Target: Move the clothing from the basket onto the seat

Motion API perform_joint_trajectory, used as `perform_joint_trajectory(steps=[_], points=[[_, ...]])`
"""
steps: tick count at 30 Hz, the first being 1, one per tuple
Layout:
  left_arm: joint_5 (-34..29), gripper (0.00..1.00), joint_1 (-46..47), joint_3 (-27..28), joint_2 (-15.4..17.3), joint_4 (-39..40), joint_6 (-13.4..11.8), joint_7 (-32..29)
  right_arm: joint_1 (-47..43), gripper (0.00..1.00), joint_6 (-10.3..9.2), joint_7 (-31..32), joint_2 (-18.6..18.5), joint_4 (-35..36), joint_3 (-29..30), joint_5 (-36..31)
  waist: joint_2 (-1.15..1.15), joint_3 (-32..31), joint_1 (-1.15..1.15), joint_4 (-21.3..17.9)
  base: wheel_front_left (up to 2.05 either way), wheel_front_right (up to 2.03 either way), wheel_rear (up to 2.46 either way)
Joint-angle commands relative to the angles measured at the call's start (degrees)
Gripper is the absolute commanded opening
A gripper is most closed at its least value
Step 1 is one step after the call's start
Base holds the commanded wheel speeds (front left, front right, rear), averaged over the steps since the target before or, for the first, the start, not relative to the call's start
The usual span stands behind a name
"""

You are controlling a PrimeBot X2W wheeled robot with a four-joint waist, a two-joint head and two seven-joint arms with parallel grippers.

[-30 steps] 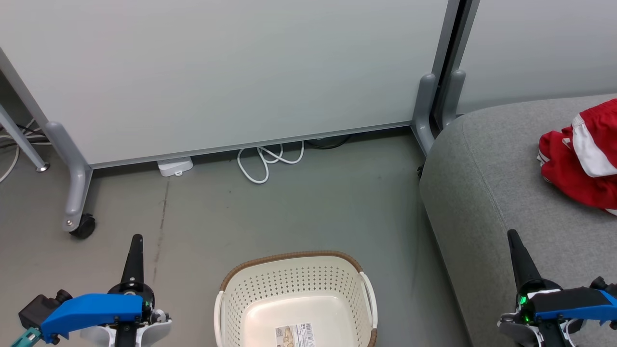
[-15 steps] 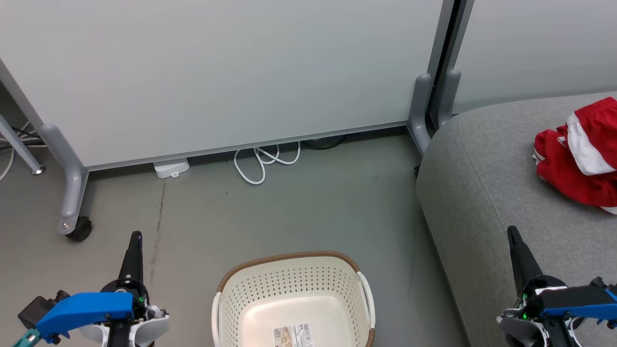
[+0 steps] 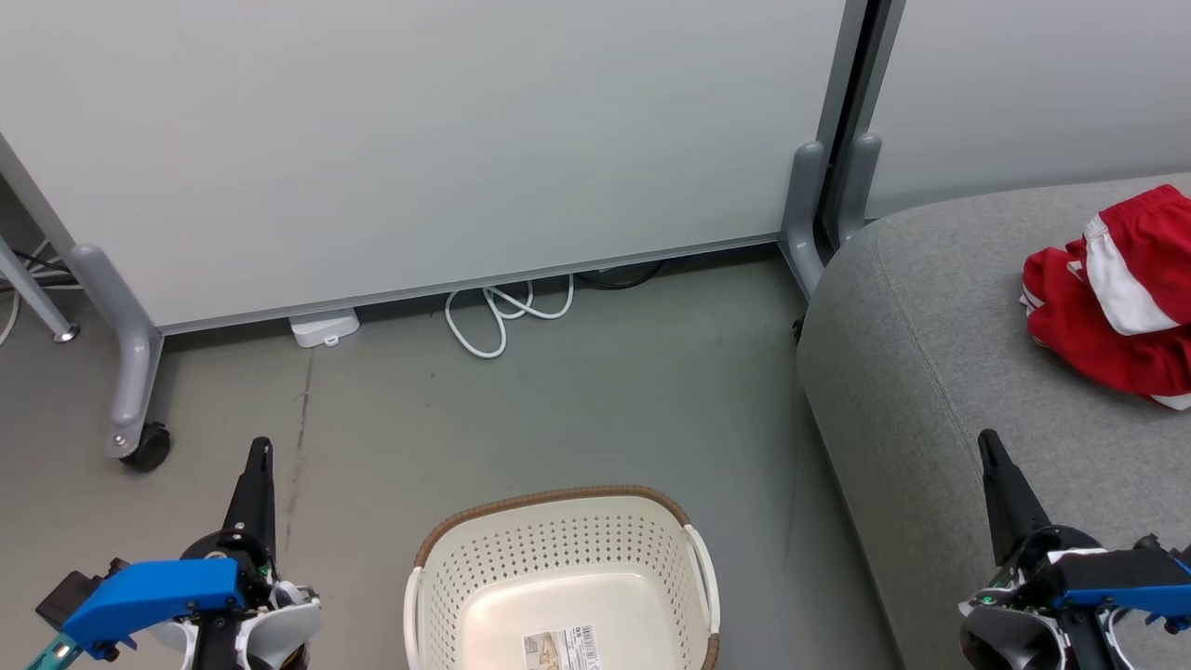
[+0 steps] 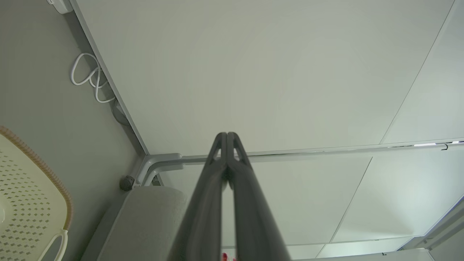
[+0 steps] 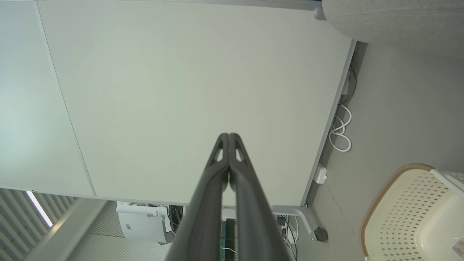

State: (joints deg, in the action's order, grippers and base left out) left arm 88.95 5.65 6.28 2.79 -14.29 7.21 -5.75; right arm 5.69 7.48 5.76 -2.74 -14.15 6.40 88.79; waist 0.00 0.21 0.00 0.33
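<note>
The red clothing [image 3: 1107,298] with white panels lies bunched on the grey seat [image 3: 930,326] at the right edge of the head view. On the floor at bottom centre stands the cream basket [image 3: 558,544], holding only a paper label [image 3: 560,647]. My left gripper [image 3: 259,448] is shut at the lower left, left of the basket, with nothing held. At the lower right my right gripper [image 3: 986,437] is shut over the seat's front part, well short of the clothing. Both wrist views show the fingers [image 4: 226,136] [image 5: 228,136] pressed together and the basket [image 4: 21,188] [image 5: 406,203] beside them.
A pale partition wall [image 3: 419,140] on grey castor legs [image 3: 130,391] runs along the back. A coiled white cable [image 3: 502,312] and a white adapter [image 3: 323,327] lie at its foot. Grey floor [image 3: 558,400] spreads between the partition, basket and seat.
The camera has shifted, so the scene slides slightly left and turns a little. Both grippers stay shut in about the same places. The clothing and basket have not moved.
</note>
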Motion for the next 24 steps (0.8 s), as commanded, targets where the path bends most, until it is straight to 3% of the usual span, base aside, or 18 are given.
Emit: perform_joint_trajectory(steps=[1, 24], points=[[1.25, 0.0, 0.74, 0.2, 0.16, 0.33, 0.46, -0.45, 0.76, 0.0, 0.02, 0.42, -0.24, 0.2, 0.16, 1.44, 0.0, -0.01, 0.0, -0.07, 0.0, 0.0, 0.0], [3.51, 0.0, 0.85, 0.38, 0.16, 0.31, 0.5, -1.04, 0.89, 0.0, 0.02, 1.02, -0.24, 0.18, 0.19, 3.69, 0.0, -0.03, 0.0, -0.33, 0.0, 0.0, 0.0]])
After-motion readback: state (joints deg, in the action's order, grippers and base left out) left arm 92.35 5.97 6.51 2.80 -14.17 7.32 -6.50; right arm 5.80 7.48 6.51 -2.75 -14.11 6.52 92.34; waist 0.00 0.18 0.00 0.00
